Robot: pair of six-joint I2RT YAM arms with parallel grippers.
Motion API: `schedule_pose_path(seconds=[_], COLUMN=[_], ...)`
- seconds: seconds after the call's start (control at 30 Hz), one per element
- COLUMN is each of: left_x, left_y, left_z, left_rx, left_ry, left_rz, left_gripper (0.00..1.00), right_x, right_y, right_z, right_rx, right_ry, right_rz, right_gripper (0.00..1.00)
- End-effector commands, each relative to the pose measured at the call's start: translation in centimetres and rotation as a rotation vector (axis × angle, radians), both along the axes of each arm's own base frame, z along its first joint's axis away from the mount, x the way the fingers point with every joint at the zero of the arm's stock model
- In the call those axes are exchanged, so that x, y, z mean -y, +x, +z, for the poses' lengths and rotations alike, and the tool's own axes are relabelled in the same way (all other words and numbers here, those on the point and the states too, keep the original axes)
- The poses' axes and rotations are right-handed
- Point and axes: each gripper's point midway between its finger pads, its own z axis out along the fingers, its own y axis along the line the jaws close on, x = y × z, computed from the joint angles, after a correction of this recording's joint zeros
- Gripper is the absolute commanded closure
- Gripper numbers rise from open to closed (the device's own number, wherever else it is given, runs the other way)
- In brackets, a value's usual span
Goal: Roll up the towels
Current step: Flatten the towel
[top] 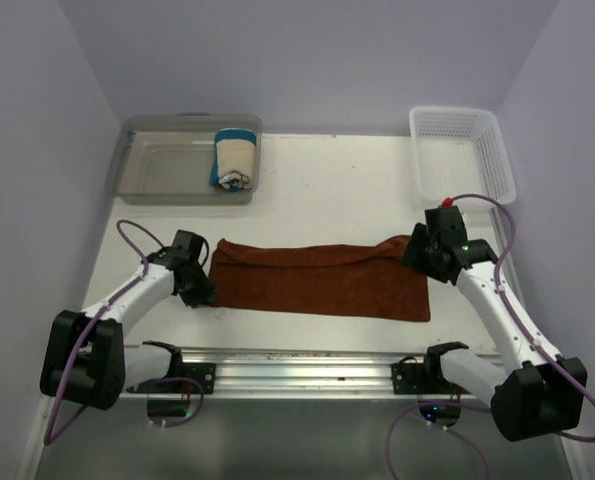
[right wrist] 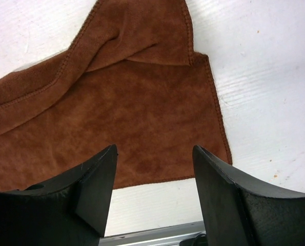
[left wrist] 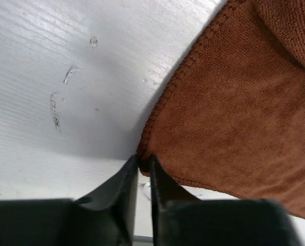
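Flat rust-brown cloth towel (top: 317,280) spread between both grippers, its corner pinched by the almost closed left gripper (left wrist: 144,160), right gripper (right wrist: 155,151) held wide apart just above its other end, rolled cream and blue towel (top: 235,158) far off in the clear plastic bin (top: 162,165)

Left arm (top: 127,295) and right arm (top: 497,300): white links, black joints, purple cables (top: 127,232) (red tab (top: 444,202) on the right wrist).

- Top view: high behind both arm bases, looking down on the whole table (top: 327,190).
- Left wrist: behind the left claw (left wrist: 144,160), tight on the rust-brown towel (left wrist: 234,118) corner at its tips.
- Right wrist: behind the right claw (right wrist: 155,149), higher above that shared towel's other end.
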Motion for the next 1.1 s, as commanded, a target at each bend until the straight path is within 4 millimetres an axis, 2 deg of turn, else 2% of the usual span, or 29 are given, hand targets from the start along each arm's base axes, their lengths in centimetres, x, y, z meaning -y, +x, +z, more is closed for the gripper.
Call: schedule_pose_path(seconds=[0.0, 0.07, 0.2, 0.27, 0.37, 0.43, 0.47, 0.53, 0.67, 0.87, 1.07], left_x=[1.0, 1.1, 1.7, 2.5, 2.3, 1.9, 1.4, 1.5, 1.7, -0.3, 0.5], left_y=[1.9, 2.3, 4.1, 4.8, 5.6, 5.6, 5.7, 6.1, 6.5, 6.6, 6.5], left_z=[0.9, 1.2, 3.4, 4.7, 6.0, 6.2, 6.0, 6.3, 6.8, 6.9, 6.1], left_rx=[0.064, 0.073, 0.159, 0.204, 0.244, 0.243, 0.243, 0.252, 0.255, 0.252, 0.218], left_ry=[-0.027, -0.028, -0.053, -0.086, -0.073, -0.054, -0.026, -0.045, -0.046, 0.003, -0.029], left_rz=[-0.017, -0.03, -0.065, -0.116, -0.119, -0.115, -0.099, -0.099, -0.117, -0.087, -0.133], left_gripper=[0.87, 1.0, 1.0, 1.0, 1.0, 1.0, 1.0, 1.0, 1.0, 1.0, 1.0], right_x=[0.3, 0.2, -0.9, -0.2, 0.2, 0.3, 0.4, 0.9, 1.3, 1.1, 1.4], right_y=[-1.9, -3.0, -5.1, -6.1, -7.0, -7.5, -7.8, -8.3, -8.2, -8.7, -8.9], right_z=[-1.4, -2.7, -4.5, -5.3, -5.9, -6.5, -6.8, -7.5, -7.6, -8.7, -10.2], right_rx=[-0.048, -0.089, -0.168, -0.189, -0.191, -0.199, -0.207, -0.218, -0.195, -0.196, -0.21], right_ry=[0.02, 0.035, 0.113, 0.081, 0.08, 0.089, 0.085, 0.07, 0.049, 0.08, 0.068], right_rz=[-0.082, -0.106, -0.14, -0.171, -0.223, -0.251, -0.267, -0.303, -0.299, -0.335, -0.381], right_gripper=[0.36, 0.37, 0.4, 0.42, 0.5, 0.55, 0.55, 0.55, 0.55, 0.55, 0.56])
